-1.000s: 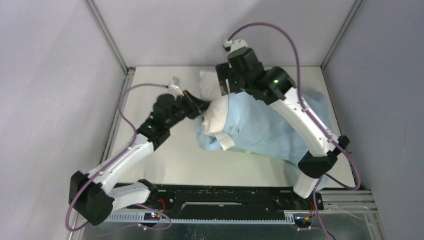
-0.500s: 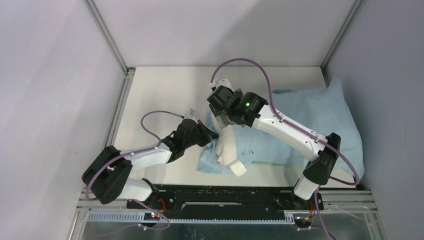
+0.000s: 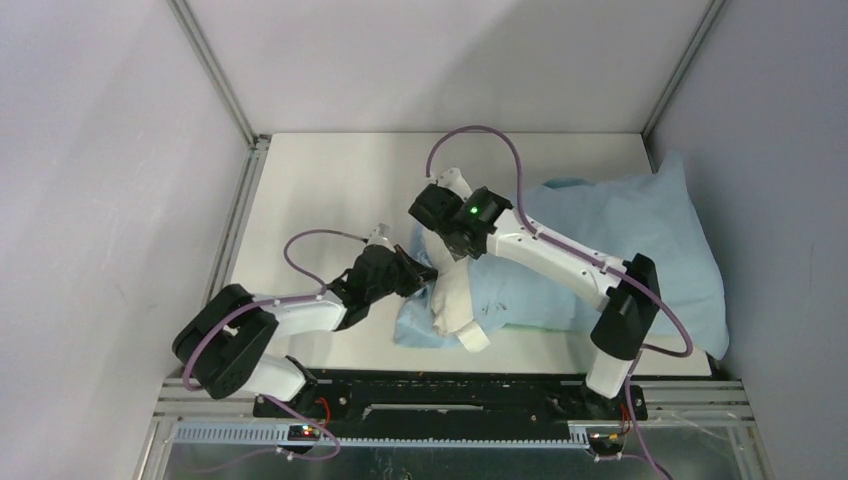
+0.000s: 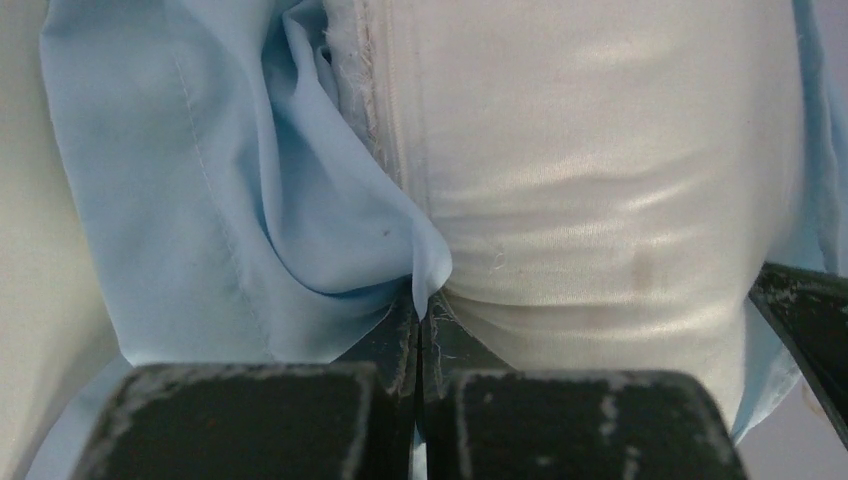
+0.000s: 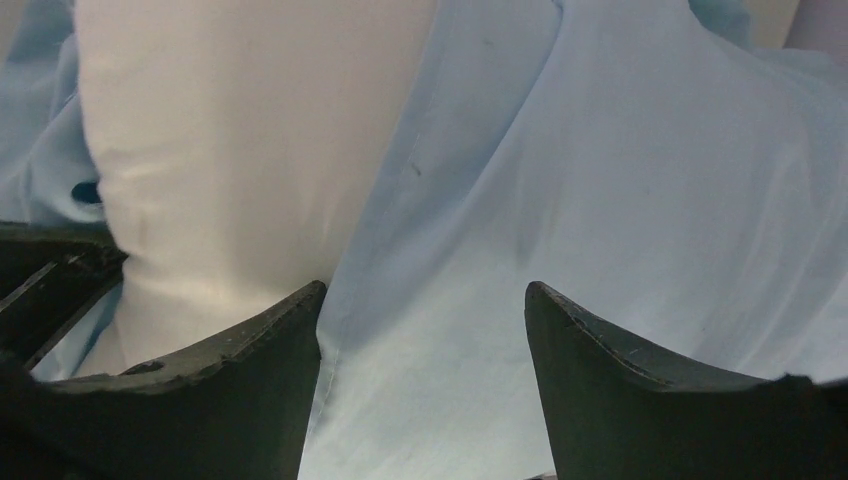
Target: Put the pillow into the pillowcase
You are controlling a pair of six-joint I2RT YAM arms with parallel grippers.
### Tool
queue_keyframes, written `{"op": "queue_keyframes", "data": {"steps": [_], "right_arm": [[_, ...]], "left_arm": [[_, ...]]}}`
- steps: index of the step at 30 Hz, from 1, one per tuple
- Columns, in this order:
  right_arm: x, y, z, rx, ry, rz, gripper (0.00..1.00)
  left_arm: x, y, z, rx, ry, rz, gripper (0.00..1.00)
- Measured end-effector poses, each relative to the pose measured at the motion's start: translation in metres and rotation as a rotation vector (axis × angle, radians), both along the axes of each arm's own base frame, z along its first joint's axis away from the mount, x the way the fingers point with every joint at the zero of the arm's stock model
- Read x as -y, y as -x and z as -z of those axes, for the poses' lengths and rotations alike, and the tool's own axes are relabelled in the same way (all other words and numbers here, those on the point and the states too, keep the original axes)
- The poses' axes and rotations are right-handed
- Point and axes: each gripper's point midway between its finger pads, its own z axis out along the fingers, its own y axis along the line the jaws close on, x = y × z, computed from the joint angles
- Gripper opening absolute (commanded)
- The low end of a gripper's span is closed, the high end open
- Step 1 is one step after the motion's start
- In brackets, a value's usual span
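Our left gripper (image 4: 421, 300) is clamped on the pillowcase (image 3: 620, 240) hem, with the pillow (image 3: 452, 295) bulging straight ahead of it, long axis running away into the case. Our right gripper (image 5: 425, 300), jaws apart, hovers just above the hem, likely better placed to push.

Item: pillow (image 3: 452, 292). Off-white, plump, faintly glossy, with a stitched seam along one edge. One end bulges out of the case opening, directly ahead of the left fingers (image 4: 385, 345); the rest is covered.

Item: pillowcase (image 3: 630, 225). Light blue, thin, wrinkled, drawn over most of the pillow. A fold of its hem sits between the closed left fingers. A smooth stretch lies between the spread right fingers (image 5: 620, 370).
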Motion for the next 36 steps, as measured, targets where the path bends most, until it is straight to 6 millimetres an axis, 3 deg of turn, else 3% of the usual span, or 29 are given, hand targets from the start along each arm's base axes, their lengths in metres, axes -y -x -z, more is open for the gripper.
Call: {"op": "queue_keyframes", "data": {"steps": [4, 8, 11, 22, 26, 29, 33, 36], "right_arm": [[0.003, -0.014, 0.005, 0.007, 0.046, 0.023, 0.72], [0.007, -0.042, 0.009, 0.037, 0.108, 0.063, 0.7], [0.015, -0.057, 0.014, 0.046, 0.156, 0.086, 0.64], [0.014, -0.105, 0.017, 0.077, 0.221, 0.102, 0.0], [0.002, -0.116, 0.018, 0.081, 0.221, 0.094, 0.0], [-0.014, -0.117, 0.008, 0.088, 0.165, 0.068, 0.0], [-0.06, -0.101, -0.007, 0.068, -0.008, -0.038, 0.0], [-0.077, -0.088, -0.006, 0.021, -0.109, -0.093, 0.0]], "left_arm": [[0.0, 0.0, 0.004, -0.001, 0.004, 0.001, 0.0], [0.0, 0.001, 0.005, -0.001, 0.013, -0.002, 0.0], [0.0, 0.001, 0.005, 0.002, 0.015, -0.002, 0.0], [0.002, 0.003, 0.008, 0.005, 0.027, 0.011, 0.0], [0.003, 0.003, 0.007, 0.007, 0.031, 0.018, 0.0], [0.004, 0.004, 0.009, 0.003, 0.029, 0.026, 0.0], [0.008, 0.003, 0.013, -0.002, 0.016, 0.048, 0.0], [0.011, 0.001, 0.012, -0.002, -0.004, 0.063, 0.0]]}}
